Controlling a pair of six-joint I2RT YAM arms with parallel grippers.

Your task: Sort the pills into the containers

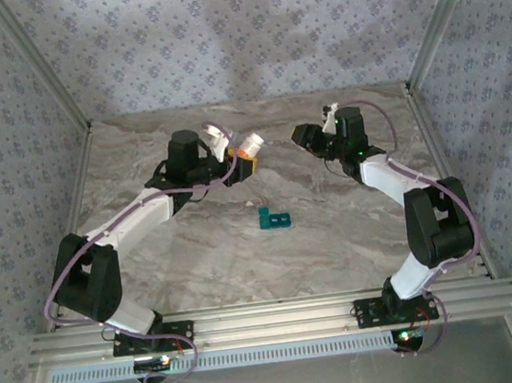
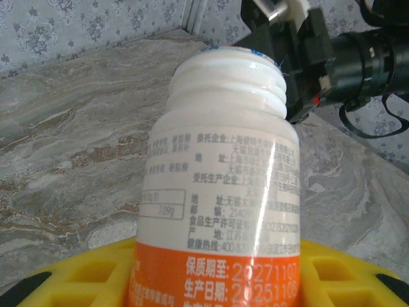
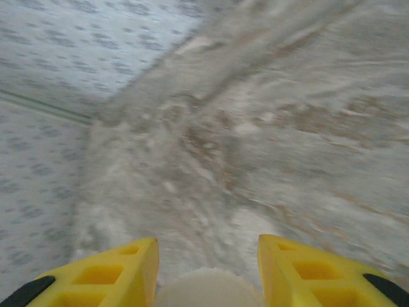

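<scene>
The teal-blue containers [image 1: 273, 218] lie on the marble table between the two arms, apart from both grippers. My left gripper [image 1: 233, 150] is raised at the back and shut on a white bottle with an orange band [image 1: 250, 143]. In the left wrist view this bottle [image 2: 223, 185] stands between yellow fingers [image 2: 83, 275], its threaded neck bare and uncapped. My right gripper [image 1: 302, 135] faces it from the right. Its yellow fingers [image 3: 121, 272] pinch a white rounded cap [image 3: 208, 291] at the bottom edge. No pills can be seen.
Patterned walls close the table [image 1: 198, 253] at the back and both sides. The right arm's dark wrist [image 2: 319, 51] hangs just behind the bottle's mouth. Bare marble lies around the containers.
</scene>
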